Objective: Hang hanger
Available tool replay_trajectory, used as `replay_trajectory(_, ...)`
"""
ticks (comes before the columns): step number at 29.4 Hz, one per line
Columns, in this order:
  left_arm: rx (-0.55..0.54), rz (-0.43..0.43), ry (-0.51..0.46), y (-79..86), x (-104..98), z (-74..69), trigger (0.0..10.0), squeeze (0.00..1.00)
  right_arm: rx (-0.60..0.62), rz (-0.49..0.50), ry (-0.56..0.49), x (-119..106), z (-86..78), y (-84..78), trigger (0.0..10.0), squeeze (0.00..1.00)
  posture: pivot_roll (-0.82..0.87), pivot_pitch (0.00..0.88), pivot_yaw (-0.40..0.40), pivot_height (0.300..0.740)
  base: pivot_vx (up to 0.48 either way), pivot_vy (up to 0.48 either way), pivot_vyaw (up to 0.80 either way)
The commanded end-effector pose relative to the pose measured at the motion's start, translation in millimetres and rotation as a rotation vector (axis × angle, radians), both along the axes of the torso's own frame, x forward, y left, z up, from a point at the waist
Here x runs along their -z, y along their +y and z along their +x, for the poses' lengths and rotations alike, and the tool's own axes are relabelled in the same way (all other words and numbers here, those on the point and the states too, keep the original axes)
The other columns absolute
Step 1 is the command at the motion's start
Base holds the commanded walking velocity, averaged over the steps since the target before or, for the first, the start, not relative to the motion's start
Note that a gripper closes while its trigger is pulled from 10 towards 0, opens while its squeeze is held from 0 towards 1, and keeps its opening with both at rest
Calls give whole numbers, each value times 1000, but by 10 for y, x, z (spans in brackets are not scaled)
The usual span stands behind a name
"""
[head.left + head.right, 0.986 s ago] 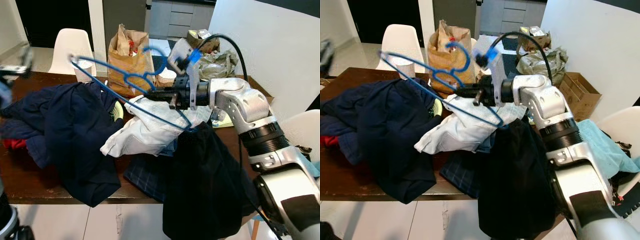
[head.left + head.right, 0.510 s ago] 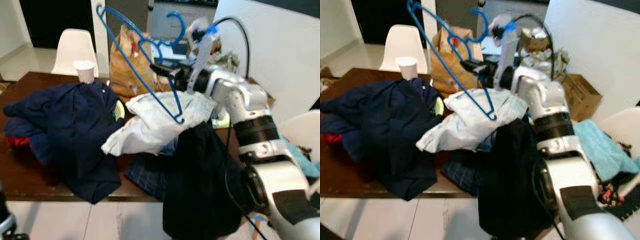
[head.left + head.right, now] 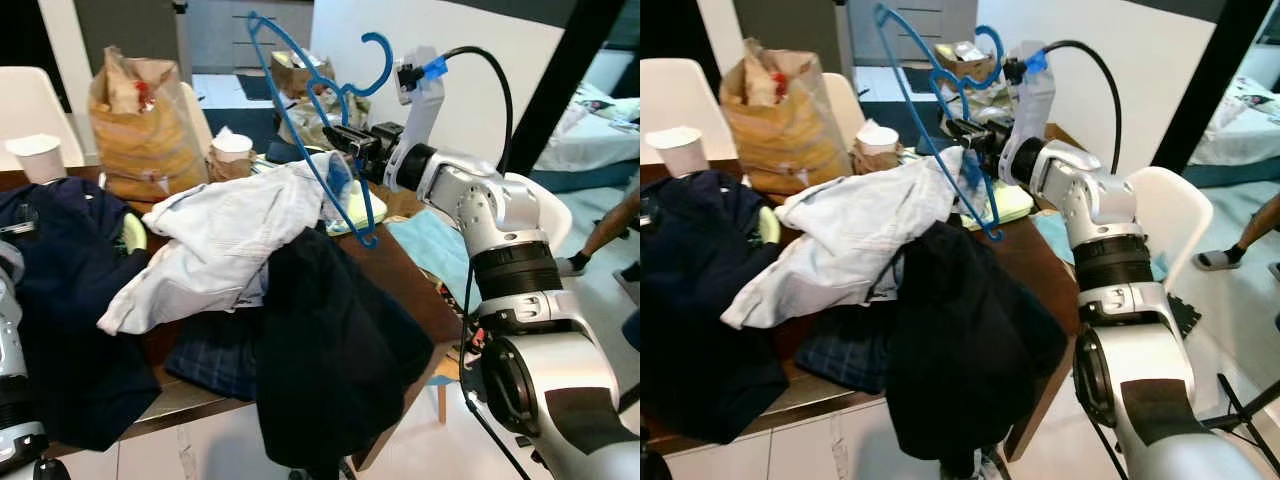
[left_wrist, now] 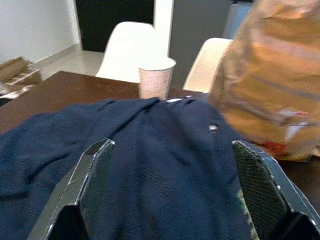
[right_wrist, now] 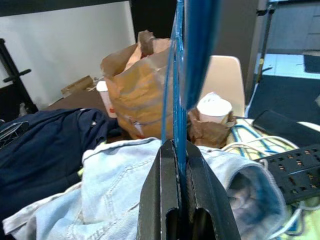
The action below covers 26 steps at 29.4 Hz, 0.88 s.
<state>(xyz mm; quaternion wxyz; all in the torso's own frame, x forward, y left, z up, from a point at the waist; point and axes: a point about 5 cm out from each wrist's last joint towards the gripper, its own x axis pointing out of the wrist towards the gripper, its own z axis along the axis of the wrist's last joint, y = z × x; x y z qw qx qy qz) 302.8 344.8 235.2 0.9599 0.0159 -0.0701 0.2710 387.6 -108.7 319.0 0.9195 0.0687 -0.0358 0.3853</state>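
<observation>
Fingers [image 5: 165,200] of the right gripper [image 3: 345,141] are pressed tight on the hanger [image 3: 318,105]. They are long, black and flat, and the thin blue wire runs up between them. The hanger is a bent wire shape with a round hook at the top. It is held up in the air, tilted, above the table [image 3: 400,275] and the clothes. Its low corner hangs just over the black cloth [image 3: 330,350]. In the right wrist view the wire close to the camera is a blur.

The right arm is smooth silver metal with black rings. A black cable loops over it.

Under the hanger lies a pale blue denim shirt [image 3: 220,235], rumpled and thick. The black cloth is soft and droops over the table edge, hiding it there. A checked cloth [image 3: 215,355] peeks out from under both. A navy cloth [image 3: 60,310] is heaped beside them and slumps past the edge too.

The left gripper [image 4: 172,192] hovers above the navy cloth with its fingers spread wide apart. The fingers are black with a fine mesh pattern on the pads.

Behind the clothes stands a crinkled brown paper bag [image 3: 140,125]. A paper cup [image 3: 32,157] sits near it, and another cup [image 3: 232,147] has a white lid. White plastic chairs [image 3: 22,100] stand past the table, partly cut off. A teal cloth [image 3: 435,250] lies by the arm. A person's leg [image 3: 605,225] shows at the picture's edge.
</observation>
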Motion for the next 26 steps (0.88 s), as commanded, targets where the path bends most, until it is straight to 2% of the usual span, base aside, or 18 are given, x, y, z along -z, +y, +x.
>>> replay_trajectory(1, 43, 1, 44, -51, 75, 59, 10000, 0, -8, -3, -9, -35, -26, 32, 10000, 0, 4, 0, -69, 740, 0, 0, 0)
replay_trajectory(2, 46, 7, 104, -76, 170, 95, 10000, 0, -10, -7, -10, -44, -36, 41, 10000, 0, 3, 0, -69, 740, 0, 0, 0)
replay_trajectory(4, 46, 7, 104, -76, 170, 95, 10000, 0, -10, -7, -10, -44, -36, 41, 10000, 0, 3, 0, -69, 740, 0, 0, 0)
replay_trajectory(5, 37, 7, 171, -82, 279, 106, 10000, 0, -8, -13, -10, -53, -44, 43, 10000, 0, -5, 0, -69, 740, 0, 0, 0)
replay_trajectory(7, 37, 7, 171, -82, 279, 106, 10000, 0, -8, -13, -10, -53, -44, 43, 10000, 0, -5, 0, -69, 740, 0, 0, 0)
replay_trajectory(9, -23, 1, 330, -21, 527, 58, 10000, 0, 9, -32, -5, -56, -52, 15, 10000, 0, -12, 0, -69, 740, 0, 0, 0)
replay_trajectory(10, -23, 1, 330, -21, 527, 58, 10000, 0, 9, -32, -5, -56, -52, 15, 10000, 0, -12, 0, -69, 740, 0, 0, 0)
replay_trajectory(12, -85, -22, 414, 75, 667, -31, 10000, 0, 25, -41, 4, -45, -56, -18, 10000, 0, -15, 0, -70, 740, 0, 0, 0)
replay_trajectory(15, -85, -22, 414, 75, 667, -31, 10000, 0, 25, -41, 4, -45, -56, -18, 10000, 0, -15, 0, -70, 740, 0, 0, 0)
replay_trajectory(17, -119, -22, 450, 160, 726, -93, 10000, 0, 30, -42, 9, -30, -65, -17, 10000, 0, -14, 0, -67, 740, 0, 0, 0)
replay_trajectory(21, -128, -22, 476, 209, 757, -121, 10000, 0, 31, -47, 12, -12, -75, 1, 10000, 0, -13, 0, -66, 740, 0, 0, 0)
replay_trajectory(22, -128, -33, 486, 222, 779, -135, 1843, 0, 35, -48, 13, -9, -78, 3, 10000, 0, -14, 0, -66, 740, 0, 0, 0)
replay_trajectory(23, -128, -33, 486, 222, 779, -135, 1843, 0, 35, -48, 13, -9, -78, 3, 10000, 0, -14, 0, -66, 740, 0, 0, 0)
replay_trajectory(24, -129, -42, 492, 229, 794, -143, 0, 0, 37, -48, 14, -8, -78, 3, 10000, 0, -14, 0, -66, 740, 0, 0, 0)
replay_trajectory(26, -125, -65, 489, 231, 796, -157, 0, 0, 45, -47, 15, -14, -76, -14, 10000, 0, -15, 0, -67, 740, 0, 0, 0)
